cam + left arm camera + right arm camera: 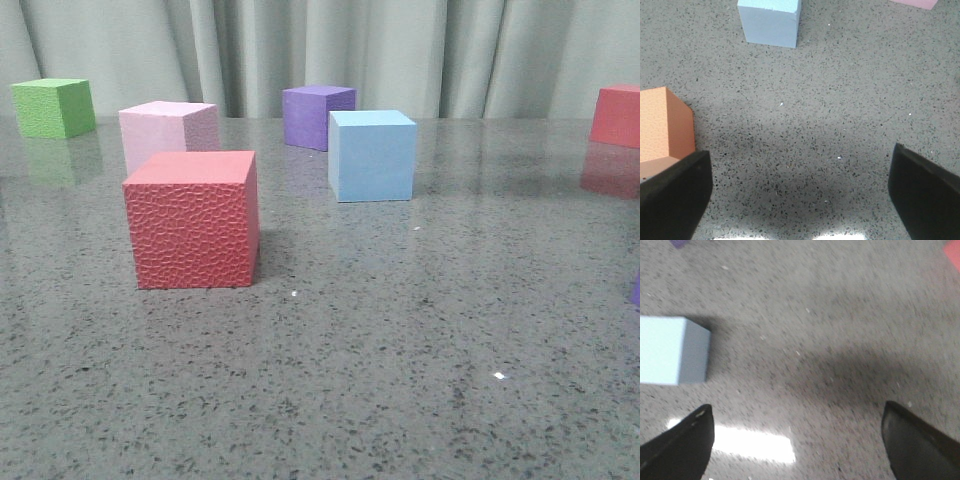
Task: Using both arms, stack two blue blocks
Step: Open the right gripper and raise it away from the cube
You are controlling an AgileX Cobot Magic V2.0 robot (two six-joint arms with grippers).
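Blue block (372, 155) — plain, unlabelled faces

Textured cube (192, 220) sits front-left on desk (400, 380). Pale cube (168, 133) directly behind it. Smooth block (372, 155) to the right, farther back. Another cube (317, 115) behind that. One cube (54, 107) far back-left, one (617, 115) far back-right.

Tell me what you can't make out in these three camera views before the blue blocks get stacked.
- Second blue block: the front view shows only one blue block; whether the wrist views show this one or another is unclear.
- Purple sliver: cut by the front view's right edge.
- Far red cube: partly cut by that edge.
- Left end effector and right end effector: absent from the front view.
- Right wrist view: blurred.
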